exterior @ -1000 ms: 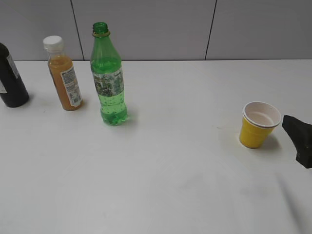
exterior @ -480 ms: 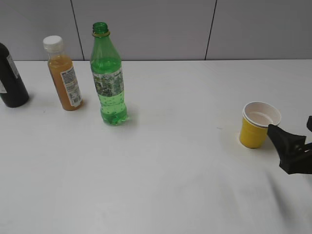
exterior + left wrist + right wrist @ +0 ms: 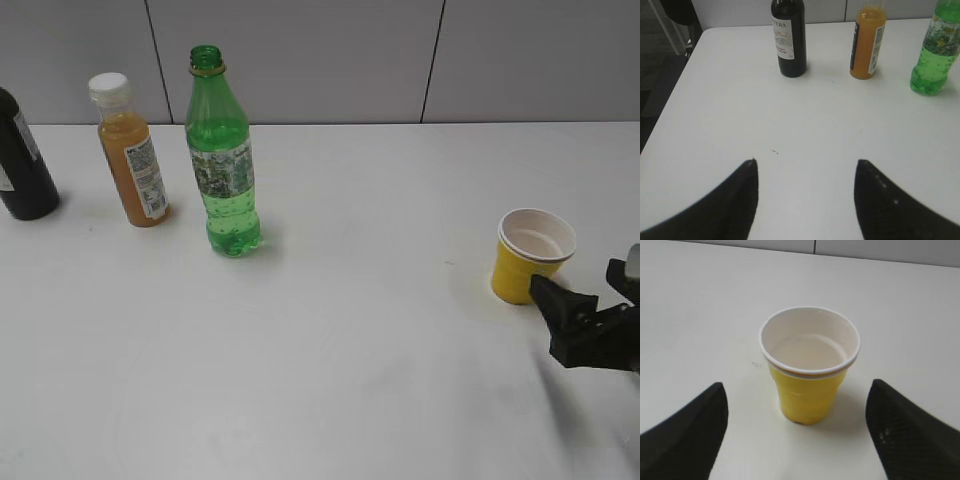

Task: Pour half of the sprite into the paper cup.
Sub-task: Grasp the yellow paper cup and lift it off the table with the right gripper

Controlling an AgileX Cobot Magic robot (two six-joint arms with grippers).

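Right hand [image 3: 583, 312] sits low at the right edge of the bench [image 3: 380, 330], fingers spread wide and holding nothing, and dead ahead of it, just beyond the fingertips, stands the paper cup [image 3: 533, 256], upright and empty, mouth to the ceiling. From the wrist camera the cup [image 3: 809, 363] is centred between the two dark fingers, not touched by either, so a straight push forward looks like all that's needed to take it. Way over on the far left stands the sprite [image 3: 222, 153], upright, open neck, long axis vertical, between the orange juice bottle [image 3: 131, 150] and the cup but well apart from the cup. Left hand [image 3: 805, 200] is spread wide and empty too, and it's clearly the nearer one to the sprite [image 3: 935, 52], which stands ahead and off to its right.
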